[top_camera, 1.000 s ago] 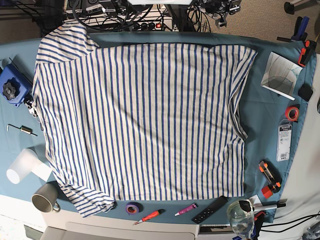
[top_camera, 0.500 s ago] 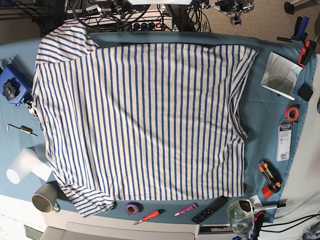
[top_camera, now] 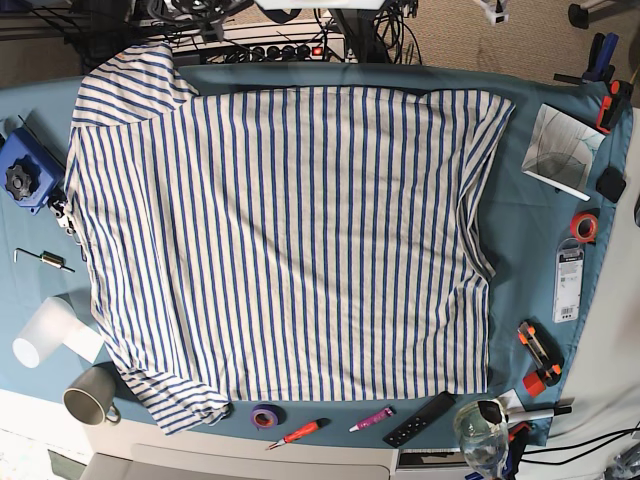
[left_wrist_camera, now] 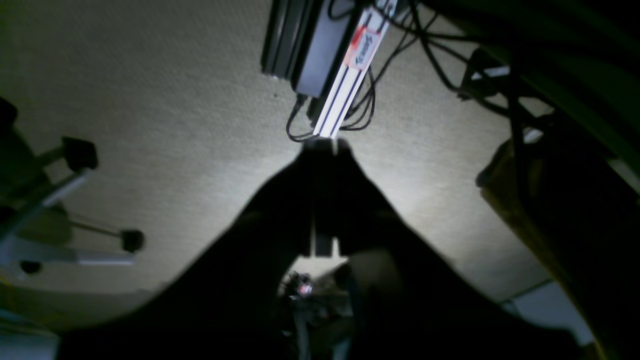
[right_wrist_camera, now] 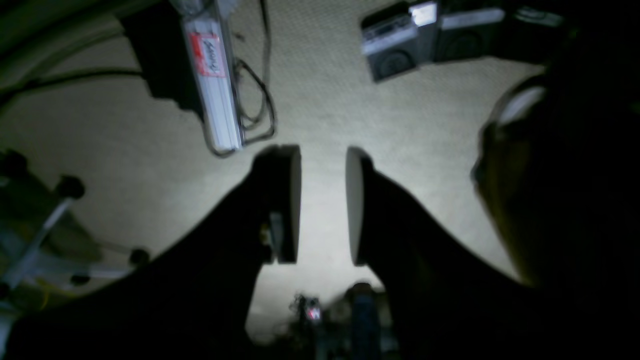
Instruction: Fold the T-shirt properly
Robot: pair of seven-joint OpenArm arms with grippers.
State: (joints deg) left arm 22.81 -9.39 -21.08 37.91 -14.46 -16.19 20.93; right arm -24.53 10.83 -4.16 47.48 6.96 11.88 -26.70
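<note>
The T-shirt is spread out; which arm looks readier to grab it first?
Probably the right: the right gripper is open, while the left gripper is shut and must open first. Both wrist views show floor, so neither is near the T-shirt.

The glass (top_camera: 478, 440) and cables (top_camera: 600, 440) are cut off by the base view's lower edge.

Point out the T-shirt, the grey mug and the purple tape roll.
T-shirt (top_camera: 290, 240), base view, middle of its striped body.
Grey mug (top_camera: 88, 402), base view, its rim.
Purple tape roll (top_camera: 264, 416), base view, its ring.
</note>
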